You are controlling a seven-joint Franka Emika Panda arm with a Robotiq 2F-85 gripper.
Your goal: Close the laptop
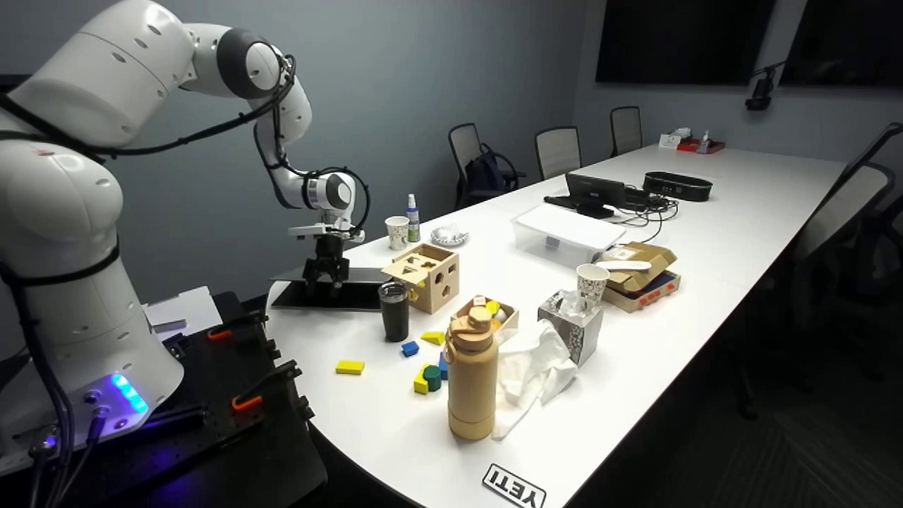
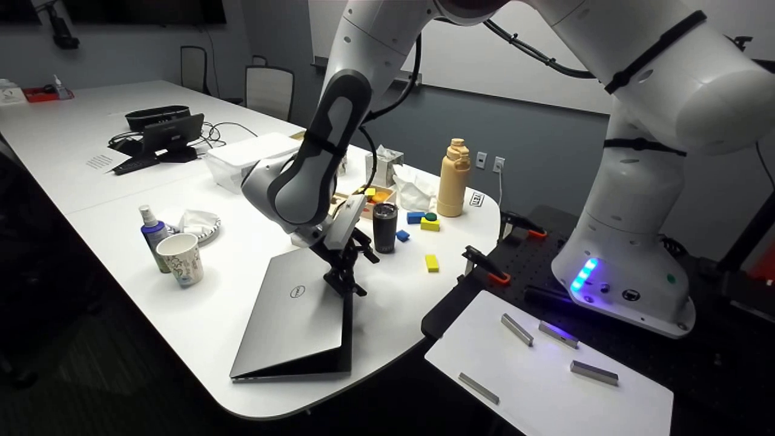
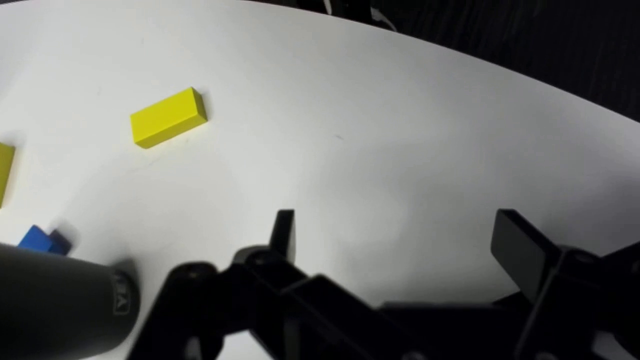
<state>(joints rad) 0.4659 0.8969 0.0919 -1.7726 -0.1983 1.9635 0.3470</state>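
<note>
The laptop point(image 2: 293, 324) stands near the table's rounded end with its grey lid tilted low over the black base, partly open. In an exterior view its dark inner side point(image 1: 360, 296) shows. My gripper point(image 2: 363, 275) is at the raised long edge of the lid, and it also shows in front of the dark laptop in an exterior view point(image 1: 325, 279). Whether it touches the lid cannot be told. In the wrist view the gripper's fingers point(image 3: 395, 215) are wide apart with only white table between them. The laptop cannot be made out surely there.
A black tumbler point(image 1: 394, 314) and a wooden shape box point(image 1: 441, 282) stand close beside the laptop. A paper cup point(image 2: 181, 259) and a spray bottle point(image 2: 155, 239) stand behind the lid. A yellow block point(image 3: 167, 117) lies on the table. A tan bottle point(image 1: 473, 384) stands farther off.
</note>
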